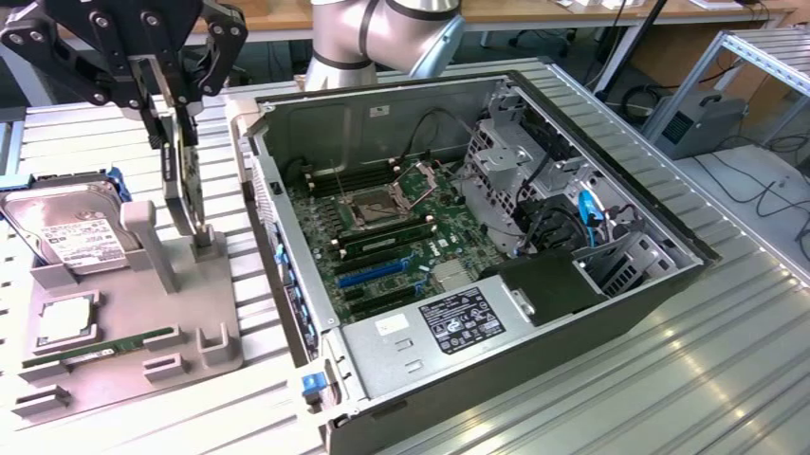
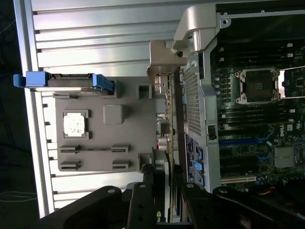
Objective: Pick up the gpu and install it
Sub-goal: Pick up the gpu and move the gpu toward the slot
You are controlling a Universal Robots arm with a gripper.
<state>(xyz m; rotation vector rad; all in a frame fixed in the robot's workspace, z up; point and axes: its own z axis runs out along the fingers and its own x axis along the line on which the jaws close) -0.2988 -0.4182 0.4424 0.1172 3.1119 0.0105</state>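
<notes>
Single robot arm (image 1: 379, 33), grey jointed segment, rises behind far wall of computer case (image 1: 544, 351). Black pincer (image 1: 174, 118) hangs just outside case, on the exterior view's left, pointing straight down. Two black fingers (image 2: 147, 195) partway closed, one on each face of upright gpu (image 1: 190, 194), gripping near top edge.

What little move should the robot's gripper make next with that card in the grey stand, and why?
Probably a slow lift straight up. The gripper is shut on the gpu, which stands upright with its lower edge at the grey holder. Rising first should free it before it goes sideways toward the open computer case.
</notes>
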